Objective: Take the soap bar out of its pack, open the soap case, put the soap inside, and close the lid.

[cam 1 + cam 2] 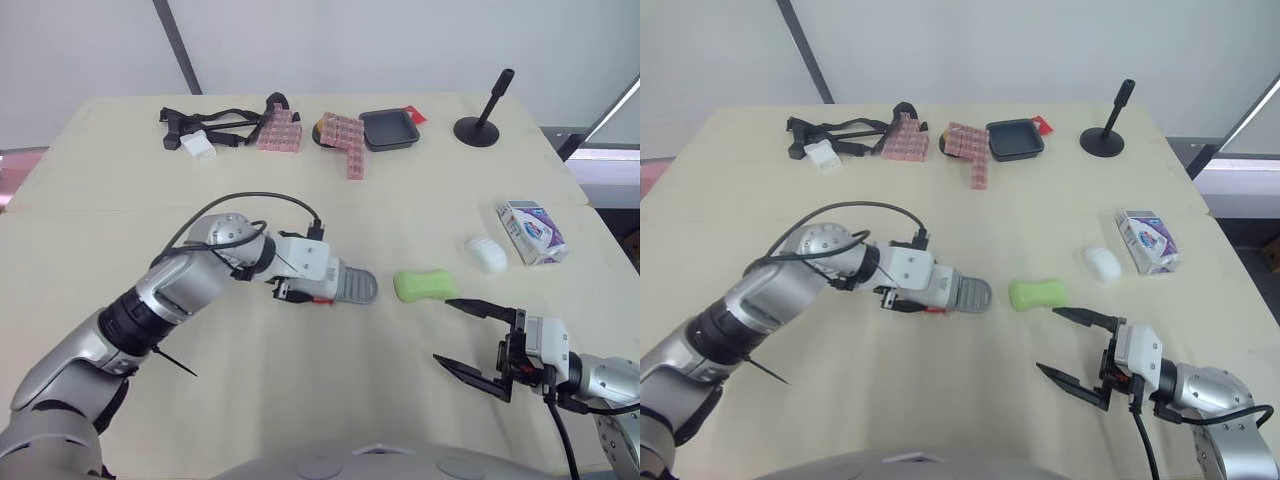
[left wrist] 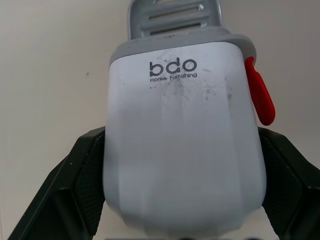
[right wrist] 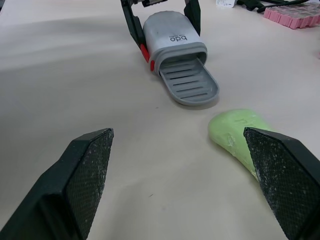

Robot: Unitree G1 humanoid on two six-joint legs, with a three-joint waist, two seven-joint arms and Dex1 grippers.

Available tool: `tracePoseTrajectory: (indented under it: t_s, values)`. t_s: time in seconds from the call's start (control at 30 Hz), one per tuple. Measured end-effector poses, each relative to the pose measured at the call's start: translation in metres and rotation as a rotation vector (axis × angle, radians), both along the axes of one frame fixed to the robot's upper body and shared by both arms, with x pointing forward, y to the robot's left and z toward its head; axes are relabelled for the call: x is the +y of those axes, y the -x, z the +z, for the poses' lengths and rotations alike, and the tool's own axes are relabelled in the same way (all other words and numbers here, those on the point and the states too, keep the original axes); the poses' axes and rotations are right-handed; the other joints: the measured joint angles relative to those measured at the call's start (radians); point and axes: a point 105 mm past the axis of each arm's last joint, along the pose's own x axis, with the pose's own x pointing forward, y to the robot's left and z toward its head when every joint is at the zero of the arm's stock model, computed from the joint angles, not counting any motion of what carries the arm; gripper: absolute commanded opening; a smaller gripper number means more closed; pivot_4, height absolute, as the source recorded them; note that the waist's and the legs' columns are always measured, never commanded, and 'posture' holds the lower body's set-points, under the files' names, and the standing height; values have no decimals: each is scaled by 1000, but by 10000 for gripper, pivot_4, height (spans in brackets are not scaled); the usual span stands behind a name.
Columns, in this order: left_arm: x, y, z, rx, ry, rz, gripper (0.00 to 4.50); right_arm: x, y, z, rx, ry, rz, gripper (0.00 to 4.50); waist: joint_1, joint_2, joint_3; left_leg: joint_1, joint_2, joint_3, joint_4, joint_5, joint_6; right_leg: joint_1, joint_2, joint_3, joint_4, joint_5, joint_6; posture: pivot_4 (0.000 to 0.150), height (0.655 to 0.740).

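Our left hand (image 1: 322,280) clamps the soap case (image 1: 350,284), whose tray sticks out toward the green soap bar (image 1: 424,285) lying just beside it on the counter (image 1: 300,400). Our right hand (image 1: 447,330), its 2 fingers spread, should straddle the bar's waist (likely slippery). The pack (image 1: 532,232) sits well apart, and nothing blocks us.

Soap case (image 2: 182,145), centre of left wrist view: white plastic shell, matt and smooth, flecked with dark scuffs, black printed logo. Red tab (image 2: 260,97) on its side: glossier plastic. Slide-out tray (image 3: 190,86): grey plastic, ribbed, matt. Soap bar (image 3: 240,132), right of right wrist view: pale green, smooth, waxy, faint sheen. Table (image 1: 300,400): cream, matt, even. Pads (image 3: 90,175) of right gripper (image 1: 444,330): black, rough, fine-grained. Left arm (image 1: 180,285) shell: silvery, polished. Soap pack (image 1: 531,231), right edge: glossy printed wrapper.
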Motion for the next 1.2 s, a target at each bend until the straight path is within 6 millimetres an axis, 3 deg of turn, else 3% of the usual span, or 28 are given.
tracePoseTrajectory:
  t_s: [0.3, 0.73, 0.77, 0.93, 1.2]
  values:
    - [25, -2, -2, 3, -3, 21, 34702, 3, 0, 1, 2, 3, 13, 44745, -1, 0, 0, 4, 0, 0, -3, 0, -1, 2, 0, 0, -1, 0, 0, 1500, 7400]
    - [36, -6, -11, 30, 127, 8, 34702, 4, -4, 3, 1, 7, 19, 44745, 0, 0, 0, 4, 0, 0, -5, 1, -1, 2, 0, 0, -2, 0, 0, 1500, 7400]
    - [36, -6, -12, 34, 141, 6, 44846, 4, -4, 3, 3, 8, 19, 45000, 0, 0, 0, 4, 0, 0, -5, 1, -1, 3, 0, 0, -2, 0, 0, 1500, 7400]
    - [33, -5, -15, 61, 198, 1, 44938, 3, -4, 2, 5, 8, 20, 45000, 0, 0, 0, 4, 0, 0, -5, 1, -1, 2, 0, -1, -2, 0, 0, 1500, 7400]
    - [36, -1, 11, 62, 356, -62, 44938, 2, -4, 3, 7, 20, 27, 45000, -2, 0, 0, 4, 0, 0, -6, 1, -1, 2, 0, -1, -2, 0, 0, 1500, 7400]
